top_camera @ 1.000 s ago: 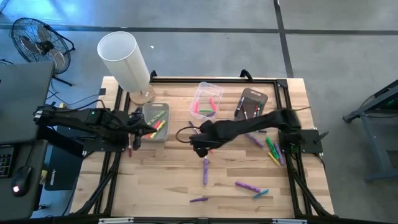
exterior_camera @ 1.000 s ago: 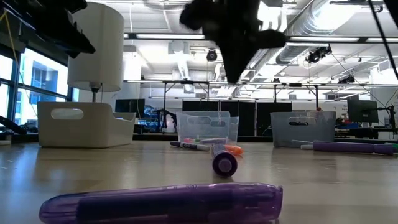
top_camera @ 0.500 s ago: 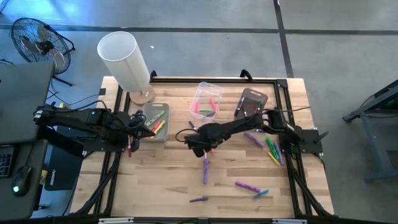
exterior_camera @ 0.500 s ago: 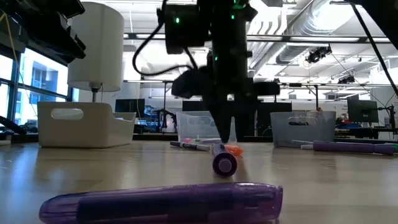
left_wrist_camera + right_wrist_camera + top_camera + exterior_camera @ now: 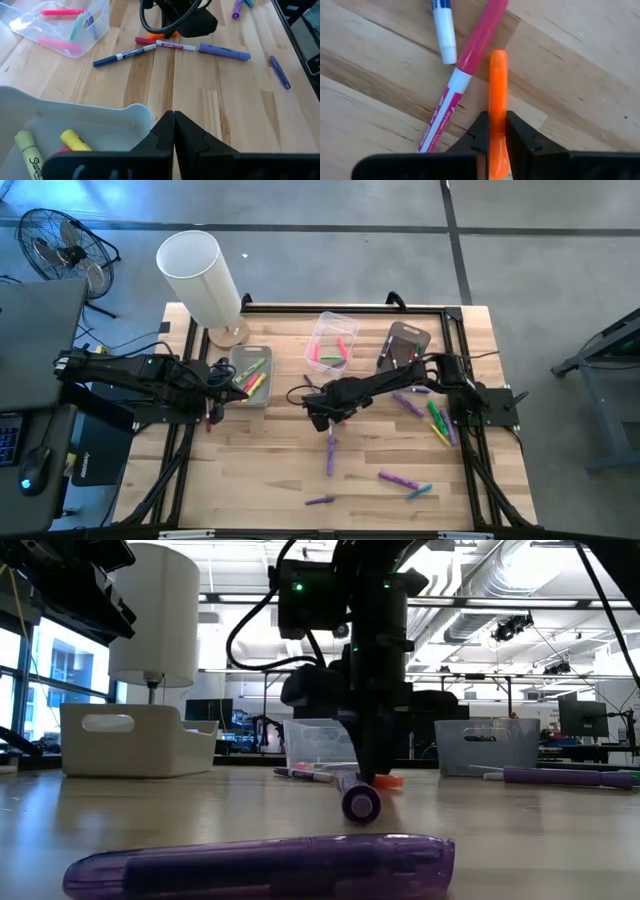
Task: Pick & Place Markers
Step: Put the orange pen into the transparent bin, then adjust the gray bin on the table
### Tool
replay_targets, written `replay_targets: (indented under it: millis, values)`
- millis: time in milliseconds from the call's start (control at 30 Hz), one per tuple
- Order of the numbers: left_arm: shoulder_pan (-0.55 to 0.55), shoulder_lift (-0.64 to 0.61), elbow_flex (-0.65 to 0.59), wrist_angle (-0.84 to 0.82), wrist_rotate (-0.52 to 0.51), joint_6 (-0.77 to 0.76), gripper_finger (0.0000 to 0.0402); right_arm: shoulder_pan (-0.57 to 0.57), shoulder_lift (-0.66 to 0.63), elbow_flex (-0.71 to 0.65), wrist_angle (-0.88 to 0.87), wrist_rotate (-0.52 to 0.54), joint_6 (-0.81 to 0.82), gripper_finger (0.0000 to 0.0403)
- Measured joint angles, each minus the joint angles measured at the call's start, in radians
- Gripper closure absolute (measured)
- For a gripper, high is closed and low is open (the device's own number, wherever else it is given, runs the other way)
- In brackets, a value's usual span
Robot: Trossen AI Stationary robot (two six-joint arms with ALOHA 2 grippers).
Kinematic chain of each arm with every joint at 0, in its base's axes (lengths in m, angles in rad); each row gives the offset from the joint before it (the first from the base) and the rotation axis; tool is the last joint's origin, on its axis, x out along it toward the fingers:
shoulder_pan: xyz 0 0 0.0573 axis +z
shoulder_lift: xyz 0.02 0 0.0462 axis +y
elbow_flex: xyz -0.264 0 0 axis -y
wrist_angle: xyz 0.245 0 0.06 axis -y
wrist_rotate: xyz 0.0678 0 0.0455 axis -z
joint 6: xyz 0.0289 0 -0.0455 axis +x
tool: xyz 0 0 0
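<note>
My right gripper stands at the table's middle, pointing down, shut on an orange marker. Beside it lie a pink marker and a blue-and-white marker. More markers lie loose: a purple one nearer the front, and several at the right. My left gripper is shut, with nothing in it, over the near rim of the left bin, which holds yellow and green markers. My right gripper pinches the orange marker's long sides between its two fingers, which come from above and point down. The marker lies level on the wooden table beside the pink marker.
A clear bin with pink and green markers and a grey bin stand at the far middle. A white lamp stands at the far left corner. More purple markers lie near the front right. A black frame rims the table.
My right gripper has come down from well above the table to the cluster of markers at the middle, where its fingers now stand at the tabletop on the orange marker. The markers lie where they lay.
</note>
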Motion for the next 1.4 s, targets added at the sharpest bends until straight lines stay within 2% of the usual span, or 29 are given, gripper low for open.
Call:
replay_targets:
  millis: [100,200,400,500,800,1067,1300,1400]
  values:
    - [0.000,0.000,0.000,0.000,0.000,0.001,0.0401,0.001,-0.051,-0.012,-0.055,-0.011,0.023,0.0366]
    - [0.000,0.000,0.000,-0.001,0.000,0.002,0.0401,-0.003,-0.151,-0.002,-0.065,0.005,0.051,0.0373]
    - [0.000,0.001,0.000,-0.003,-0.019,0.002,0.0401,-0.021,-0.314,-0.004,-0.005,0.169,0.055,0.0375]
    - [0.000,0.001,0.000,-0.003,-0.039,0.003,0.0401,-0.054,-0.370,0.000,0.042,0.228,-0.008,0.0375]
    - [0.000,0.005,0.000,-0.005,-0.056,0.003,0.0401,-0.244,-0.346,0.047,0.151,0.232,-0.252,0.0375]
    - [0.000,0.005,0.001,-0.018,-0.056,-0.002,0.0401,-0.368,-0.253,0.045,0.166,0.157,-0.369,0.0373]
    - [0.000,0.005,0.001,-0.018,-0.057,-0.013,0.0401,-0.393,-0.214,0.045,0.159,0.126,-0.447,0.0283]
    - [0.000,0.005,0.001,-0.018,-0.072,-0.071,0.0398,-0.394,-0.225,0.045,0.123,0.104,-0.472,0.0256]
